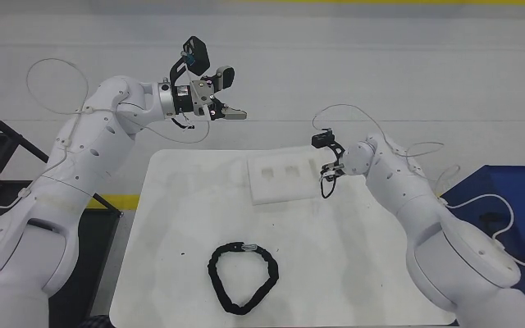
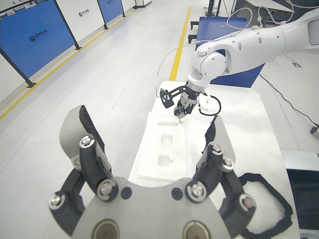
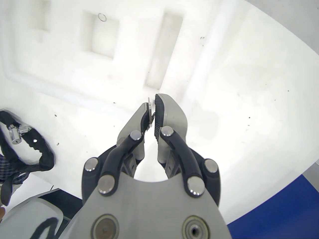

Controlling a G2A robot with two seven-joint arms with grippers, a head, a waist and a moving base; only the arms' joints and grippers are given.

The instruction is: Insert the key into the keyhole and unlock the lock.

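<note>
A black chain lock [image 1: 242,277] lies in a loop on the white table [image 1: 353,246], its silver cylinder [image 3: 15,133] with the keyhole at one end of the chain [image 2: 269,200]. My right gripper [image 3: 151,110] is shut on a small silver key [image 3: 150,115], held just above the edge of the white foam tray [image 1: 283,179]. It also appears over the tray's long slot as the right gripper [image 2: 181,115] in the left wrist view. My left gripper [image 2: 152,135] is open and empty, raised off the table's far left corner [image 1: 234,113].
The foam tray [image 3: 74,50] has two square pockets and one long slot; a small metal ring [image 3: 102,17] lies in one pocket. A blue cabinet [image 1: 492,193] stands off the table's right side. Bare table surface lies between the tray and the chain lock.
</note>
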